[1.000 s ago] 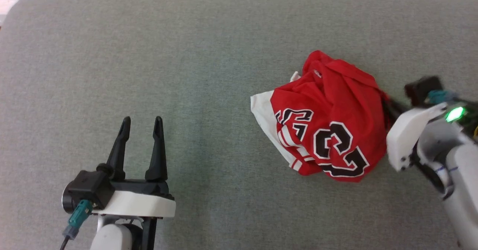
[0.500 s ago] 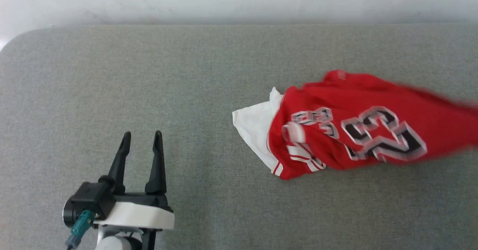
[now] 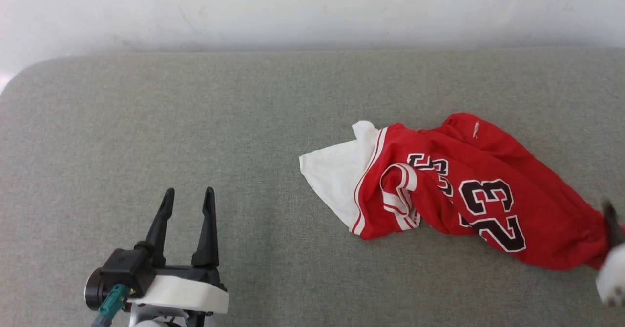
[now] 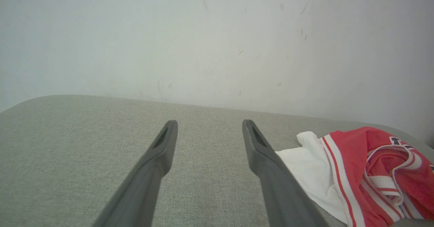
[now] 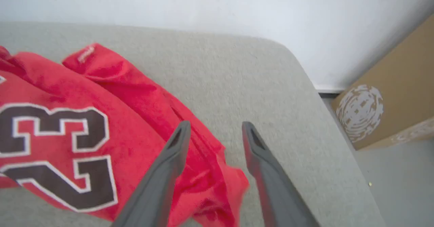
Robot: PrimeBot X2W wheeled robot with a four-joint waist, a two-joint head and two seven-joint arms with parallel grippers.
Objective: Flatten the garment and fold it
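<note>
As the red 23 jersey [image 3: 468, 195] runs lengthwise toward the right edge of the cushion [image 3: 195, 112], the right gripper [image 5: 216, 125], fingers parted, straddles its end, with the wide-spread left gripper [image 3: 189, 190] well apart.

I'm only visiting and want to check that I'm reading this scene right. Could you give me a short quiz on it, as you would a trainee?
1. True or false: the left hand is touching the garment.
2. Which part of the garment lies nearest the left hand? A) the white sleeve; B) the big numerals; C) the far red end.
3. Fill in the gap: in the right wrist view, the two fingers of the right hand stand ____ (apart or together) above the red cloth.

Key: 1 false; 2 A; 3 apart.
</note>
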